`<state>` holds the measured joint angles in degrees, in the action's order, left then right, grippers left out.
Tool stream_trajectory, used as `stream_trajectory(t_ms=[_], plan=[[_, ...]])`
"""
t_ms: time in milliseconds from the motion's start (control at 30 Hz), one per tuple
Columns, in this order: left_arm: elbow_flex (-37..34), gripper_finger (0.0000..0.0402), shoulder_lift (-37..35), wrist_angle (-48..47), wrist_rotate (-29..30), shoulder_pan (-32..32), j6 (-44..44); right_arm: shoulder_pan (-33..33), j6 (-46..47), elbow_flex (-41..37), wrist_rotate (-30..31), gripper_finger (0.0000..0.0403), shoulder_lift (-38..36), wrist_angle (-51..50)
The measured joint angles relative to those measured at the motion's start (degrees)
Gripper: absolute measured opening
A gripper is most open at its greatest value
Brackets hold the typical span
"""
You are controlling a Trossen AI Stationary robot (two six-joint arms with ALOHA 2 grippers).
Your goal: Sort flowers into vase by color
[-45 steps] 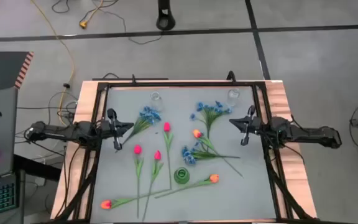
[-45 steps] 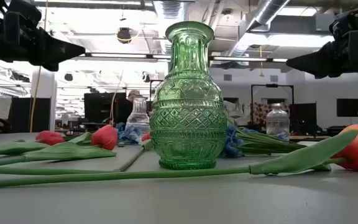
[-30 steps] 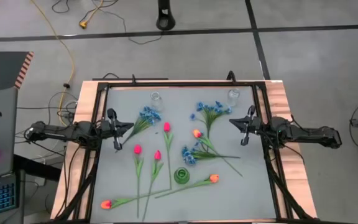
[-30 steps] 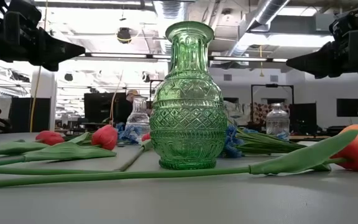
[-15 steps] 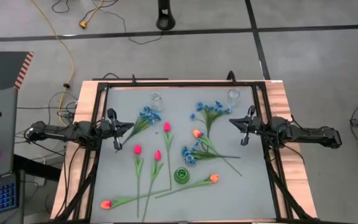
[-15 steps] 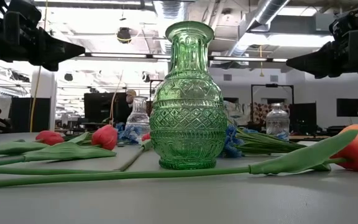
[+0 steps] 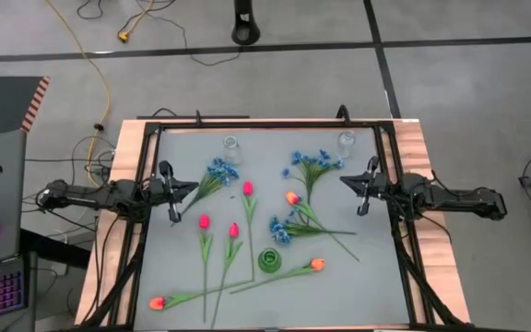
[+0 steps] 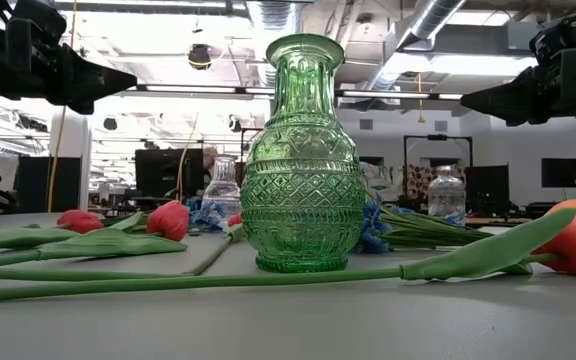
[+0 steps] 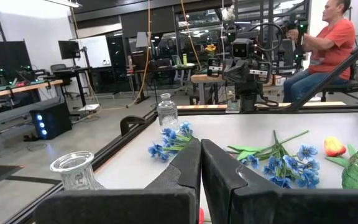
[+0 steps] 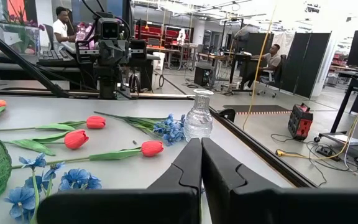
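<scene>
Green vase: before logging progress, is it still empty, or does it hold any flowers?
Empty: the green vase stands upright with nothing rising from its neck; flowers lie flat on the table.

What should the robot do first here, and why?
Probably open the left gripper and lower it toward the blue bunch lying just ahead of it. Both grippers are shut and empty, the right gripper waits at the other side, and no flower is in the green vase yet.

both arms idle, raised off table
left gripper and right gripper face each other from opposite sides, jaws closed tight, nothing between the fingers
</scene>
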<state>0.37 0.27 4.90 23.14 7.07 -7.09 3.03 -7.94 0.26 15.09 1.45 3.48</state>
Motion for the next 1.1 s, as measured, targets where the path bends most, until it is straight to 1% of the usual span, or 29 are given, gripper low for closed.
stream_trajectory(t_ms=[233,533,733,933,967,1033,1100], plan=[[0.0,0.0,-0.01,0.0,-0.02,0.01,0.69,0.0,-0.01,0.01,0.0,0.0036,-0.01,-0.01],[0.0,0.0,0.01,0.05,-0.07,0.01,9.79,0.0,-0.02,0.0,0.02,0.0036,-0.01,0.76],[-0.01,0.0,-0.01,0.16,-0.05,0.01,9.93,0.0,0.04,0.0,0.02,0.0036,0.0,2.5],[-0.01,0.0,-0.01,0.14,0.13,0.0,10.2,0.02,3.75,0.0,0.02,0.0036,-0.02,2.7],[-0.01,0.0,0.01,0.17,0.66,0.02,10.69,0.02,4.72,0.02,0.02,0.0036,0.0,2.7],[-0.01,0.0005,0.01,0.5,3.54,0.02,12.99,0.0,6.63,0.0,0.02,0.0036,0.0,2.74],[-0.01,0.0018,0.01,0.74,6.47,0.01,16.32,0.0,8.2,0.01,0.02,0.0037,-0.01,2.74]])
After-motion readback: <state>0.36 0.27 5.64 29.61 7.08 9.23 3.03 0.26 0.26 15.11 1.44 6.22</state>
